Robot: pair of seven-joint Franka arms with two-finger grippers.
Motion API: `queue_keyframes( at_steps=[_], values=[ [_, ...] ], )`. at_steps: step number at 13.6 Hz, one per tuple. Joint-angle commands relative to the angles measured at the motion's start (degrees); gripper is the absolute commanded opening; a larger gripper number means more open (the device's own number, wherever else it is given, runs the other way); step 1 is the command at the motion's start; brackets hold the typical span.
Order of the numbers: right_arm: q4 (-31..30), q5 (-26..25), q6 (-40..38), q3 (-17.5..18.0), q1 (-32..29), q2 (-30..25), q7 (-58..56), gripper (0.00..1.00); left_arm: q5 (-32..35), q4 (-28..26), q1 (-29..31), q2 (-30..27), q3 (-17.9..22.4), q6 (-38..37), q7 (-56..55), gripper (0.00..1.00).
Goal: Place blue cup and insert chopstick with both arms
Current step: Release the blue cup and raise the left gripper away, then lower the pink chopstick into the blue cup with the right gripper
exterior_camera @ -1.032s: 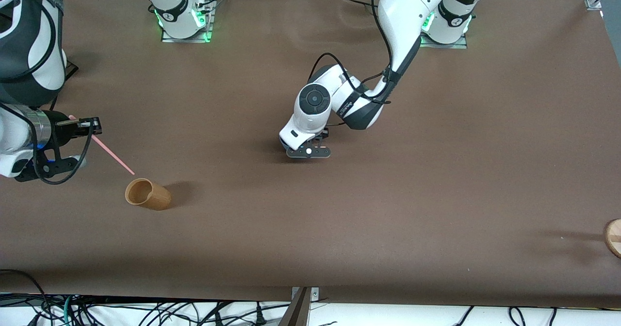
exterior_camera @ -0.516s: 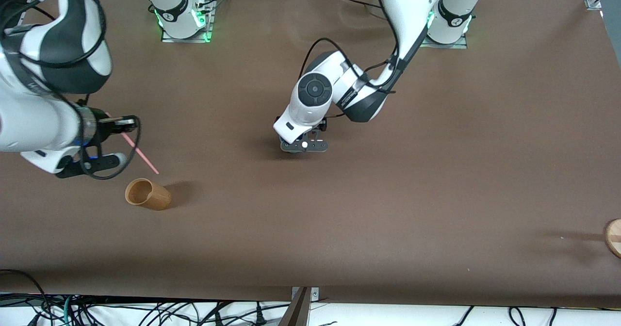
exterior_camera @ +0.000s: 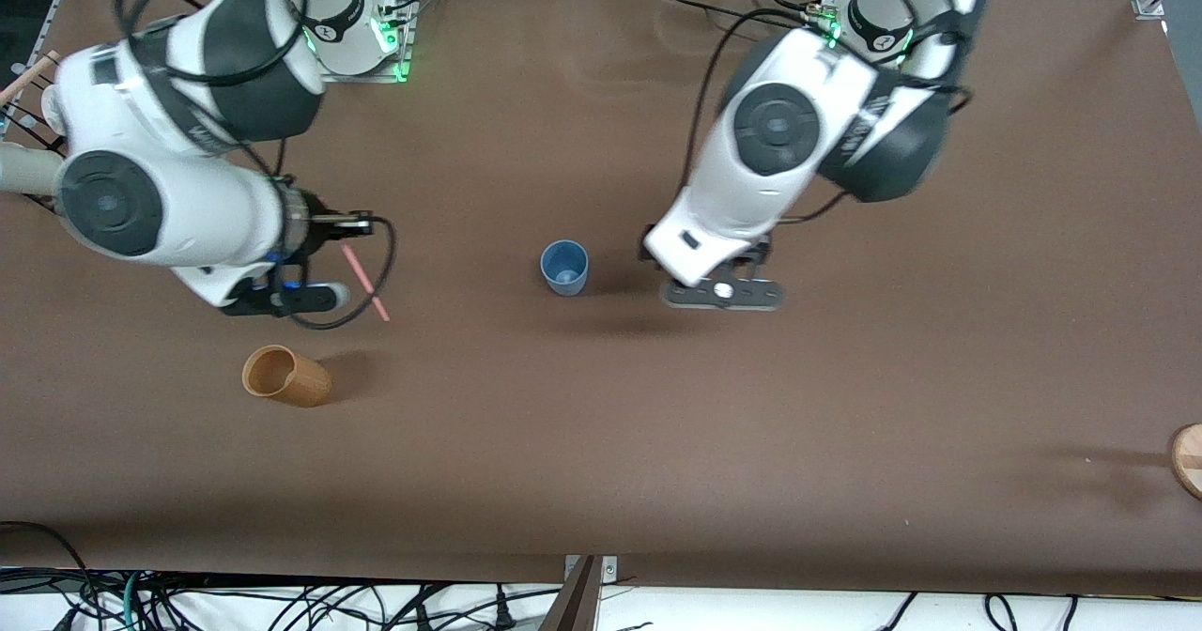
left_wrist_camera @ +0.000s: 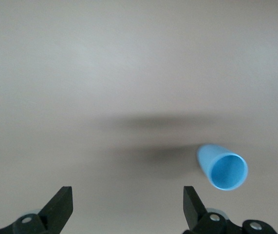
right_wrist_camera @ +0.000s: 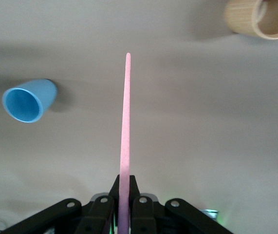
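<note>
The blue cup stands upright and alone at the middle of the table. My left gripper is open and empty, up in the air beside the cup toward the left arm's end. In the left wrist view the cup lies off to one side of the spread gripper. My right gripper is shut on the pink chopstick, over the table between the blue cup and the right arm's end. In the right wrist view the chopstick points straight out from the gripper, with the blue cup to one side.
A tan-brown cup stands nearer the front camera than my right gripper; it also shows in the right wrist view. A round wooden object sits at the table edge at the left arm's end.
My left gripper has opened, risen and moved toward its own end, leaving the blue cup standing in view. My right gripper has carried the chopstick toward the middle of the table.
</note>
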Motion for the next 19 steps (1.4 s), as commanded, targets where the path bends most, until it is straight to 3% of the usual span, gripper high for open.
queue_keyframes(
  at_steps=[1,5,8,12,19],
  values=[
    [0.79,6.05,1.53,-0.33,4.58,1.59,9.65,0.00,0.38,-1.90,8.21,-5.81,-0.69,-3.09,6.24,1.00],
    [-0.26,15.48,3.81,-0.33,8.98,1.86,23.82,0.00,0.39,-2.70,20.26,-11.08,-0.69,-9.07,18.99,1.00],
    [-2.71,19.61,6.00,-0.33,10.83,1.86,28.49,0.00,0.90,-3.48,23.89,-14.07,-0.69,-16.44,21.63,1.00],
    [-10.10,19.62,12.94,-0.33,15.05,1.86,31.48,0.00,1.00,-10.50,26.70,-18.29,-0.51,-17.17,28.32,1.00],
    [-13.45,20.32,15.49,-0.51,14.71,3.26,31.49,0.00,0.91,-12.88,26.01,-22.16,-0.42,-16.73,28.41,1.00]
  ],
)
